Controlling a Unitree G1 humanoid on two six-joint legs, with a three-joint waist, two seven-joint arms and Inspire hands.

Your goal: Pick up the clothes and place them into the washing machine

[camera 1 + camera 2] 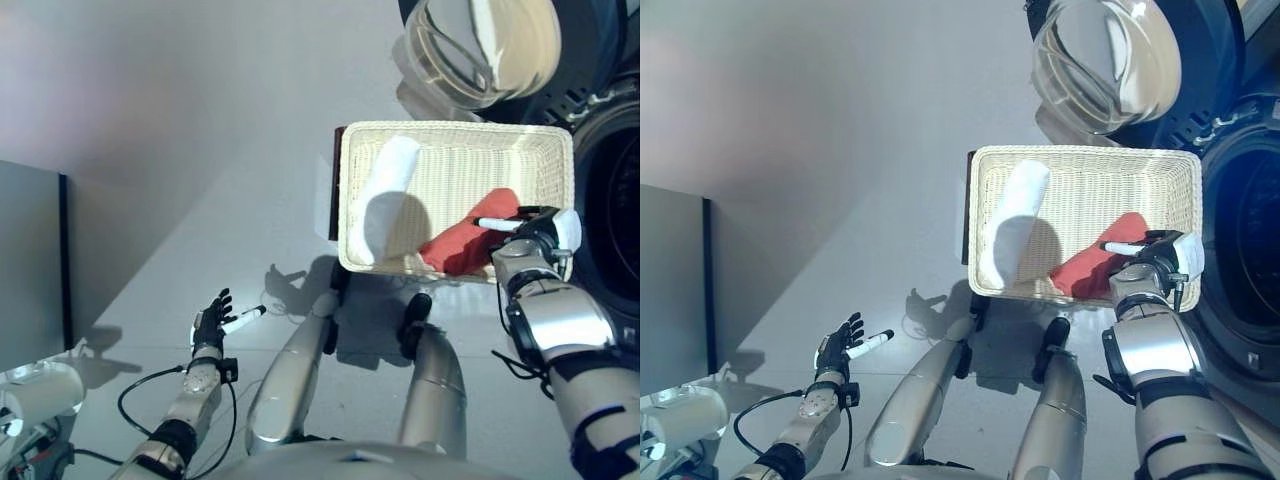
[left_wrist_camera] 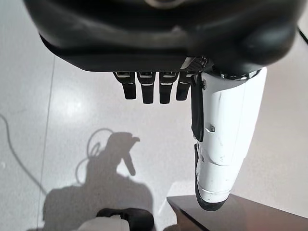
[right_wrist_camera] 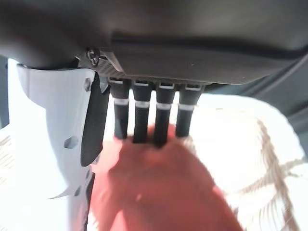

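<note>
Red cloth (image 1: 468,243), bunched at 4 o'clock inside wicker basket (image 1: 560,150), under right hand (image 1: 535,232); straight fingers pressing in, thumb wide, likely gathering a grip. White roll (image 1: 385,185) waiting at 9 o'clock. Left hand (image 1: 212,322) relaxed, empty, clear of the reach.

We are in a laundry corner, perhaps a test room set up as one. At the upper right of the frame stands a dark front-loading washing machine (image 1: 1240,220) with its round glass door (image 1: 1102,62) swung open. Just beside it sits a cream woven wicker basket (image 1: 455,135) holding a red cloth (image 1: 470,238) and a white rolled cloth (image 1: 385,190), on a dark brown stand.
</note>
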